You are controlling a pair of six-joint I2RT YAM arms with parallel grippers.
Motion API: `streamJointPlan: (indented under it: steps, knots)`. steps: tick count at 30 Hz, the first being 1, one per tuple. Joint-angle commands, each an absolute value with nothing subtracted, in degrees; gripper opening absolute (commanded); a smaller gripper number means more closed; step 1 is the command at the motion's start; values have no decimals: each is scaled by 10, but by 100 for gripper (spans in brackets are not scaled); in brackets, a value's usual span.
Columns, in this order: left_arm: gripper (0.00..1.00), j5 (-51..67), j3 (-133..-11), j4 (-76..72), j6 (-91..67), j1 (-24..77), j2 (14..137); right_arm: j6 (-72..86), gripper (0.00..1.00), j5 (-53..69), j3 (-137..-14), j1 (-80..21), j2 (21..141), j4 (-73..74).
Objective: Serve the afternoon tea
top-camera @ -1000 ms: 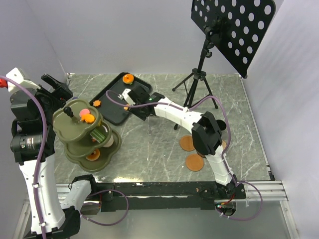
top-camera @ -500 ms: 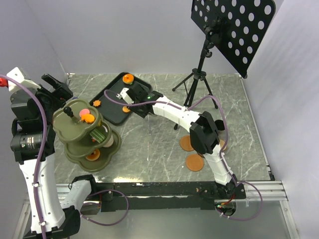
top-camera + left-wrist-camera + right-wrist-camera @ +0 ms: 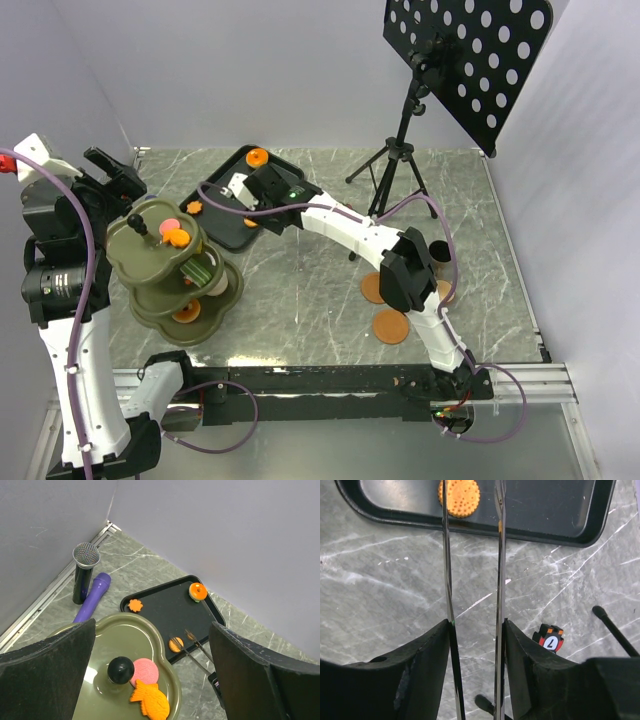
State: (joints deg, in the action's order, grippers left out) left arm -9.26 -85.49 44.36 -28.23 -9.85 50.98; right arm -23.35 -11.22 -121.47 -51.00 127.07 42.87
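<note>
Grey-veined marble table (image 3: pixel 300 290), boxed in by plain pale lavender walls (image 3: pixel 250 70) at 9, 12 and 3 o'clock. At 1 o'clock, black perforated music stand (image 3: pixel 470 45) on a tripod (image 3: pixel 398 152). Metal rail (image 3: pixel 520 375) along the 6 o'clock edge. Soft, even light.

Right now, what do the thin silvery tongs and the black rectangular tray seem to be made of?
The thin silvery tongs: likely polished metal; the narrow blades gleam brightly. The black rectangular tray: probably plastic, satin finish, soft dull sheen; coated metal possible.
</note>
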Motion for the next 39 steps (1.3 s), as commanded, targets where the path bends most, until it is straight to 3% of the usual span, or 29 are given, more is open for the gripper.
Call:
streamJointPlan:
  steps: [1,28,39]
  knots:
    - [100,-84,-851,422,-279,-102,507,-271,53,-120,-1234,-514,1261,447]
    - [100,-86,-850,425,-272,-102,504,-283,58,-107,-1286,-510,1304,512]
    - [100,-87,-850,425,-273,-102,503,-274,50,-92,-1303,-506,1308,526]
